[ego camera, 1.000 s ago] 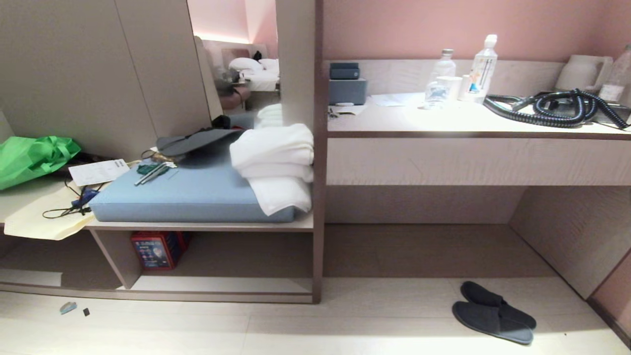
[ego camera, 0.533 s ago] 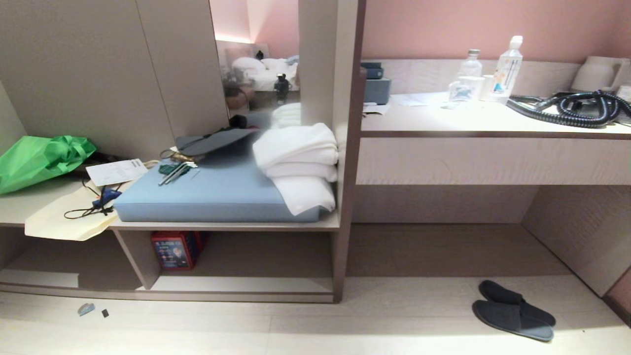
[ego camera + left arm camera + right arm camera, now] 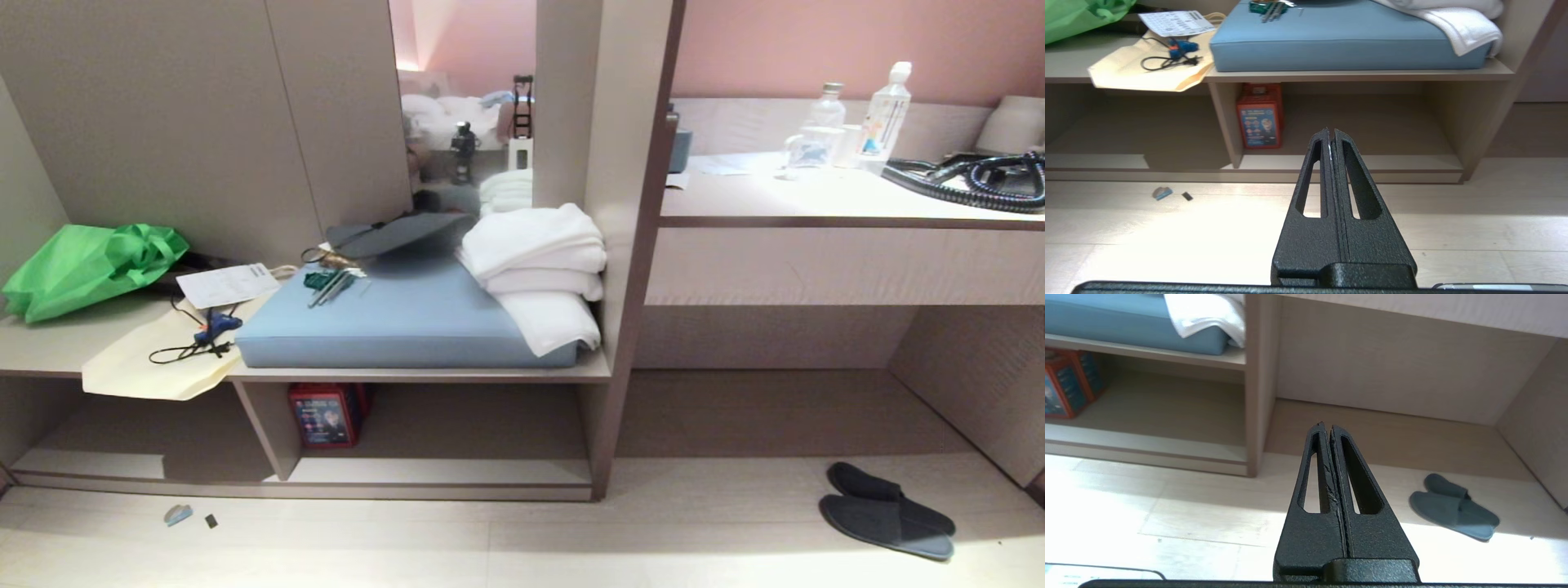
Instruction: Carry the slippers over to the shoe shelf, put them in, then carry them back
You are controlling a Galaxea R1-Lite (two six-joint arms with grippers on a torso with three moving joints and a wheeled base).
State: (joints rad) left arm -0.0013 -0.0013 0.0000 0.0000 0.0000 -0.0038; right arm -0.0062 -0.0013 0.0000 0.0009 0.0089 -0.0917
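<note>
The slippers (image 3: 886, 510), a dark pair, lie side by side on the pale floor at the lower right, in front of the recess under the desk; they also show in the right wrist view (image 3: 1453, 506). The shoe shelf (image 3: 457, 471) is the low open cubby with a pale base board under the blue cushion, left of the slippers. My left gripper (image 3: 1331, 131) is shut and empty, held above the floor facing that shoe shelf (image 3: 1347, 162). My right gripper (image 3: 1326, 425) is also shut and empty, well left of the slippers. Neither arm shows in the head view.
A red box (image 3: 325, 415) stands at the cubby's left end. Above it lie a blue cushion (image 3: 400, 322) and folded white towels (image 3: 539, 261). A green bag (image 3: 90, 265) sits further left. The desk (image 3: 841, 200) bears bottles and a black coiled hose (image 3: 980, 180). Small scraps (image 3: 178, 514) lie on the floor.
The whole head view has slid to the right, so the camera has moved left along the unit. The slippers stay on the floor. Both grippers remain shut.
</note>
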